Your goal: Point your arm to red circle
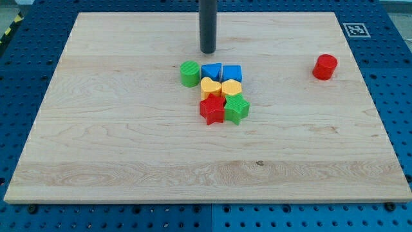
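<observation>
The red circle block [325, 66] stands alone at the view's right, near the top of the wooden board [129, 142]. My tip [208, 51] is at the top centre, far to the left of the red circle and not touching it. It is just above a cluster: a green circle [190, 73], a blue cube [211, 71], a blue block [232, 72], a yellow heart, a yellow hexagon, a red star [212, 109] and a green star [236, 109].
A small black-and-white marker tag [356, 29] sits at the board's top right corner. A blue perforated table surface [399, 77] surrounds the board on all sides.
</observation>
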Robot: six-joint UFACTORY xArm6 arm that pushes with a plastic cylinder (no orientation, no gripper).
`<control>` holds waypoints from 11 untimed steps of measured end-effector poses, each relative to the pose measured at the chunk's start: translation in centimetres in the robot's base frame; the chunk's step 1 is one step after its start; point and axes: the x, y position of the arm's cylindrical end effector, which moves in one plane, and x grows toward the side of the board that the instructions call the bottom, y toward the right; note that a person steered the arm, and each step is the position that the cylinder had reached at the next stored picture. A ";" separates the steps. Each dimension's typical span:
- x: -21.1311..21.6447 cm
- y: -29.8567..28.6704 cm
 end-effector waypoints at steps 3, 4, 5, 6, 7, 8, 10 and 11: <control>-0.6 8.3; -0.6 8.8; -0.6 10.8; -0.6 12.9; -0.6 13.3; -0.6 13.4; -0.1 16.0; -0.1 21.0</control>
